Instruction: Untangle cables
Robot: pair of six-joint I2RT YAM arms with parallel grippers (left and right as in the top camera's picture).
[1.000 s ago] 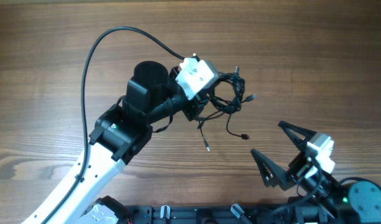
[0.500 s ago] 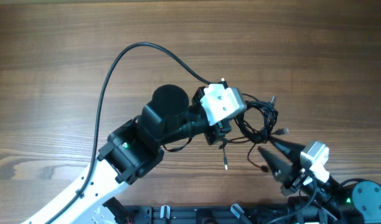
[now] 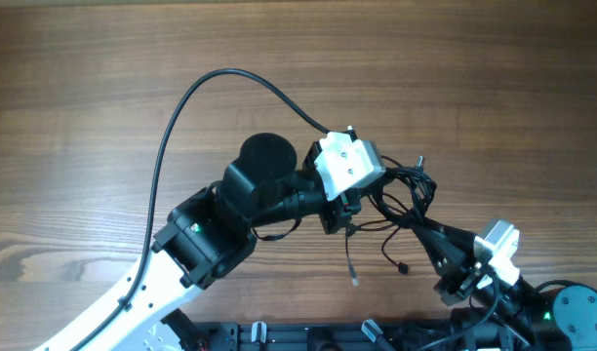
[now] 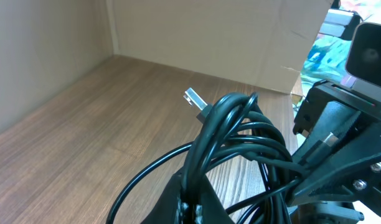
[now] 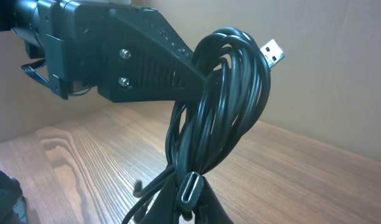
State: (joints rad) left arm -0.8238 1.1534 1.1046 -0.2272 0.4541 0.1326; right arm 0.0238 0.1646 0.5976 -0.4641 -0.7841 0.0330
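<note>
The cables [image 3: 408, 191] form one bunched black bundle held above the wooden table between both arms. My left gripper [image 3: 369, 202] is shut on the bundle's left side, and my right gripper [image 3: 417, 227] is shut on its lower right side. Two loose ends [image 3: 354, 280] hang down toward the table. In the left wrist view the cables [image 4: 240, 140] rise out of the left gripper [image 4: 192, 206], with a metal USB plug [image 4: 194, 98] on top. In the right wrist view the right gripper [image 5: 189, 210] pinches the cables [image 5: 231, 99] beside an oval plug end [image 5: 189, 186], facing the left gripper [image 5: 206, 79].
The thick black cable [image 3: 186, 107] wired to the left arm arcs over the table at the left. A cardboard wall [image 4: 209, 31] closes off the table's far side. A black rail [image 3: 308, 336] runs along the front edge.
My left arm carried the bundle to the right, then held still. My right gripper stayed nearly in place and shut on the bundle.
</note>
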